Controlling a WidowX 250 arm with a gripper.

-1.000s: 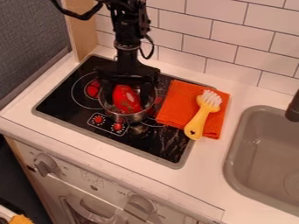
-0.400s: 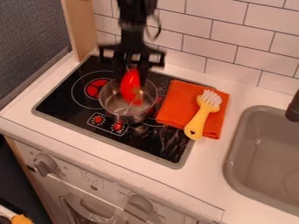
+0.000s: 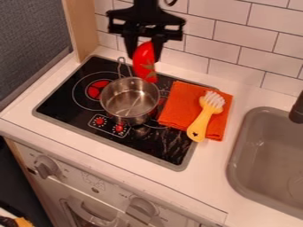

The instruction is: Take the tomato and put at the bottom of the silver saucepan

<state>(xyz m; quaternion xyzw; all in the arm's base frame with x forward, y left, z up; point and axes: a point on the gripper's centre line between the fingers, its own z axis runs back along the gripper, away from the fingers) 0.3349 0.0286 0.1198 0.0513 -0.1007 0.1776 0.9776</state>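
Tomato (image 3: 144,64): held in gripper (image 3: 145,54), jaws drawn in on its sides, hanging directly below the palm. Long axis steep, near upright, lower end leaning slightly toward view right. Up in the air, over or just behind far rim of silver saucepan (image 3: 130,101); exact height and depth hard to tell. Not in pan. Only one arm, so no choice of nearer one. Likely next: shift toward camera, slightly view right, then lower to cooktop beside pan before letting go. Risk of clipping far rim or pan handle (image 3: 124,66).

Counts: one tomato, one saucepan, one gripper, one cooktop (image 3: 74,119), one orange cloth (image 3: 180,104), one yellow brush (image 3: 204,119), one sink (image 3: 254,155).
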